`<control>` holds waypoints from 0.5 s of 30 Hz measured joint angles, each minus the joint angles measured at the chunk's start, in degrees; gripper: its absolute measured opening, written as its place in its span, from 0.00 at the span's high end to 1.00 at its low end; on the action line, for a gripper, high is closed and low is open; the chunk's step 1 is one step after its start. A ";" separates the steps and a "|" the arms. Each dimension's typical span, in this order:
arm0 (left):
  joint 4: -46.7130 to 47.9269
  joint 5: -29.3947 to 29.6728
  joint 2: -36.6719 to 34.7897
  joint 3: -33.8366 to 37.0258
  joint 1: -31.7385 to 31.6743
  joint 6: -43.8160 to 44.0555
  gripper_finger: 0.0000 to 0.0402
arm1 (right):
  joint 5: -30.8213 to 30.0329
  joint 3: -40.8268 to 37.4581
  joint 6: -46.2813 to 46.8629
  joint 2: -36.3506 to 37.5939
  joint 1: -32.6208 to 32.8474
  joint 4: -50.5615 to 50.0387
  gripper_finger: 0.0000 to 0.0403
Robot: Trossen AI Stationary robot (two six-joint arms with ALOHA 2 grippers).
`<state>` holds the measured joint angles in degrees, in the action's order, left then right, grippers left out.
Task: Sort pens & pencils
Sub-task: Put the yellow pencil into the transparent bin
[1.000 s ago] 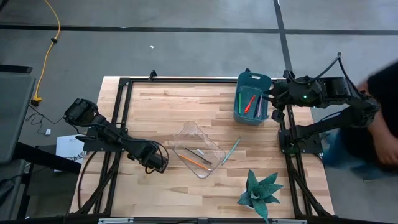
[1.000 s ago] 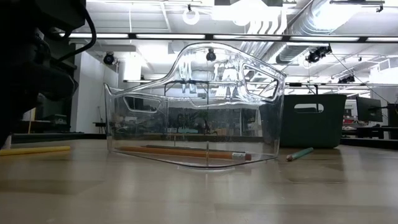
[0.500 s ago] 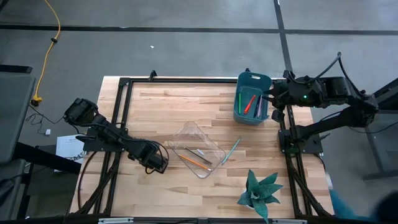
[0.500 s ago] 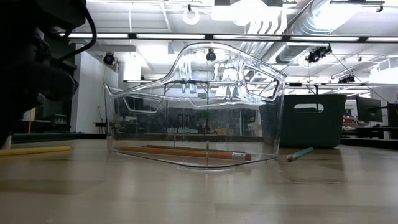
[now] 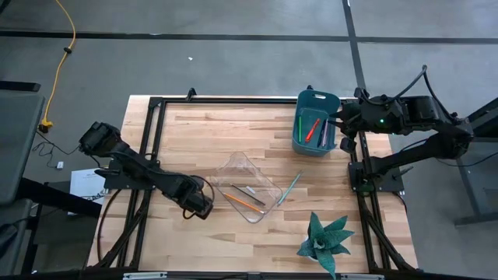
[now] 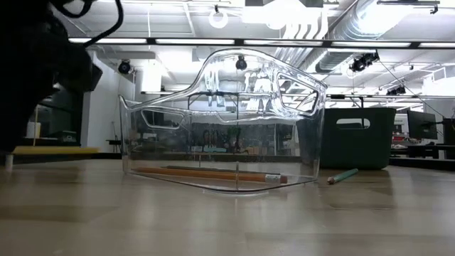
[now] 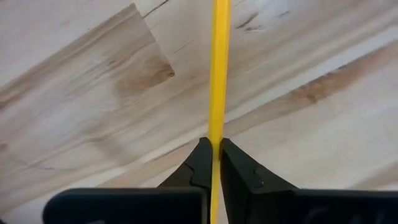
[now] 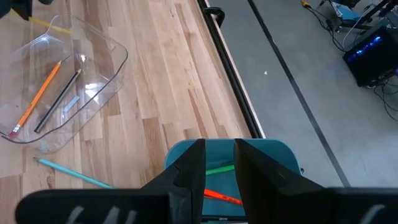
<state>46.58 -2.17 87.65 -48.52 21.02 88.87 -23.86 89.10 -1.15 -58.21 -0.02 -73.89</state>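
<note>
My left gripper (image 5: pixel 198 208) stands left of the clear tray (image 5: pixel 264 180), pointing down, shut on a yellow pencil (image 6: pixel 53 150) that hangs above the table. Inside the tray lie an orange pencil (image 8: pixel 36 99) and a dark stick (image 8: pixel 59 101). A teal-blue pencil (image 5: pixel 289 188) lies flat on the table right of the tray. A red pen (image 5: pixel 312 129) and a green pen (image 5: pixel 299 127) lie in the teal bin (image 5: pixel 317 99) at the far right. Above that bin my right gripper (image 8: pixel 219 163) is open, with nothing between its fingers. My left gripper pinches the yellow pencil's shaft (image 7: pixel 216 134) between its two fingertips. The fingers come from above, pointing down, and lie across the pencil. The pencil hangs level and clear of the table, one end (image 6: pixel 92 150) reaching toward the tray.
A potted green plant (image 5: pixel 325 239) stands at the table's near right. A black frame (image 5: pixel 148 155) runs along the table's left, right and far edges. Bare wood lies between the tray and the bin and along the near edge.
My left gripper has gone up with the yellow pencil. The pencil lay on the table before and now hangs level, lifted clear of it. A person at the right edge of the high view has gone out of view.
</note>
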 joint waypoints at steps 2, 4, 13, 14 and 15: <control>1.10 0.19 -0.01 -1.44 0.00 -1.40 0.98 | 0.00 0.00 -0.27 -0.01 0.00 0.01 0.81; 2.82 0.26 -0.06 -2.95 0.00 -2.12 0.97 | 0.00 0.00 -0.38 -0.01 0.00 0.00 0.81; 10.56 -0.20 -0.08 -9.61 0.86 -6.63 0.98 | 0.00 0.00 -0.76 -0.01 -0.01 0.00 0.81; 11.68 -0.56 -0.08 -10.54 1.16 -7.27 0.98 | 0.00 0.00 -0.85 -0.01 -0.01 0.00 0.81; 12.98 -0.87 -0.08 -11.47 1.33 -7.91 0.99 | 0.02 0.00 -0.85 -0.01 0.01 0.00 0.81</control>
<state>59.56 -3.05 87.57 -59.99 22.35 80.95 -23.84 89.10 -2.00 -58.22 -0.01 -73.89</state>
